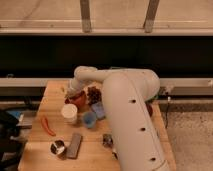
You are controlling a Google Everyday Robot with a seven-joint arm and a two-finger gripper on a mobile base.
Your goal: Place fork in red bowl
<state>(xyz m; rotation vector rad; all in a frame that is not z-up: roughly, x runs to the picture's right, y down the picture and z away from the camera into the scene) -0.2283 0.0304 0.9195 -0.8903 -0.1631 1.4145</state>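
In your camera view, the gripper [72, 94] hangs low over the far-left part of the wooden table [45, 107], jaws clenched. You cannot tell whether anything sits between them. The red bowl [80, 100] lies directly beneath the jaws, reaching just to their right, partly covered by the wrist. A dark purplish object [93, 94] sits right of the jaws, just past the bowl. Toward the table's near edge from the jaws stands a white cup [69, 113], with a blue cup [90, 119] to its right. A red pepper [48, 126] lies left of and well apart from the jaws. You cannot make out the fork.
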